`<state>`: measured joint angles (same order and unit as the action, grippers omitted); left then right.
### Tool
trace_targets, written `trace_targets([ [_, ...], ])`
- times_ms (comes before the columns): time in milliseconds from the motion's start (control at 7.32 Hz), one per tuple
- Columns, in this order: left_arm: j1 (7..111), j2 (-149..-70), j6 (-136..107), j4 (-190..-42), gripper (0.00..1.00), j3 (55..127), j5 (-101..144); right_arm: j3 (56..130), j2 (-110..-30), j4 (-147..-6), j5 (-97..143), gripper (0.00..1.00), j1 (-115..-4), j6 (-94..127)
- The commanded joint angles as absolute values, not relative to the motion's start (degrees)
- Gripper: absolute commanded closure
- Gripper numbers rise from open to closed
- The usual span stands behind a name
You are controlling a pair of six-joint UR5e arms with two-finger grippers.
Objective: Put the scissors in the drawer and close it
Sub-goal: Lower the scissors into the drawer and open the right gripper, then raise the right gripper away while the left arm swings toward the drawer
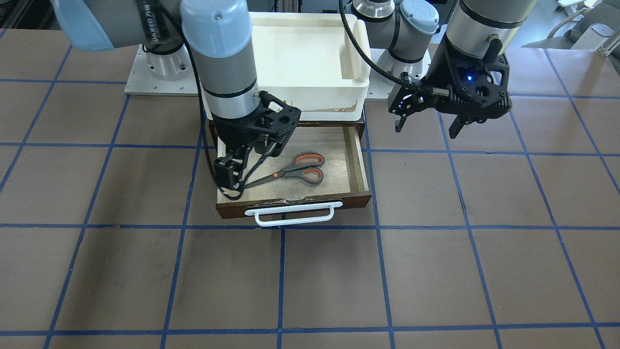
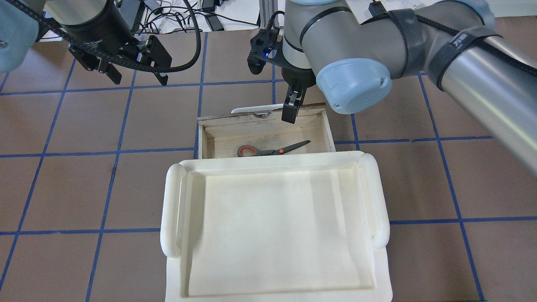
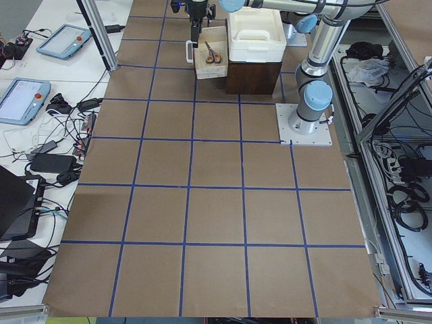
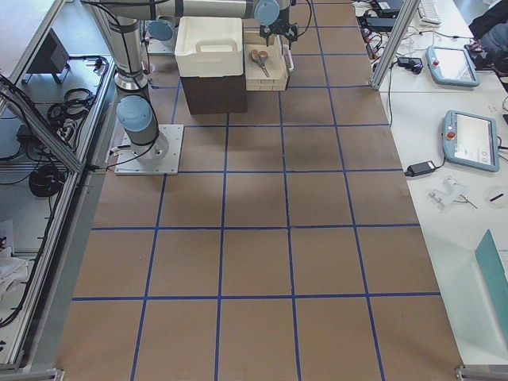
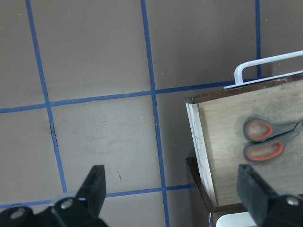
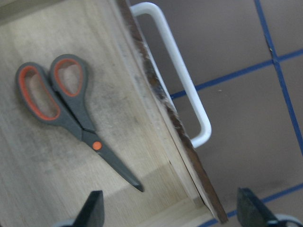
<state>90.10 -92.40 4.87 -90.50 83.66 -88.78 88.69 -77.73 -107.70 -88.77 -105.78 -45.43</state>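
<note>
Right gripper (image 6: 171, 209) fingers spread wide, empty, above open drawer (image 1: 339, 199); scissors (image 1: 286, 172) lie flat inside. Left gripper (image 1: 427, 127) fingers wide apart, empty, above worktop (image 1: 436, 266).

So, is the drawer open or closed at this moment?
Open. The drawer is pulled out; its plywood floor is exposed, with the scissors lying flat inside.
</note>
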Motion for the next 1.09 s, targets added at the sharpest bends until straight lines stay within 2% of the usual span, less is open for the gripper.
trace_targets([
  [0,90.09,-93.86,2.64,-89.40,0.00,82.62,-88.42,88.77,-79.18,-106.89,-89.38,0.00,-98.99,-27.05],
  [410,93.24,-102.10,-0.86,-88.24,0.00,74.83,-88.59,88.68,-79.63,-108.35,-97.36,0.00,-96.68,-17.68],
  [956,95.97,-113.44,-3.16,-81.74,0.00,69.97,-89.20,88.77,-82.26,-110.47,-99.92,0.00,-96.24,-1.08],
])
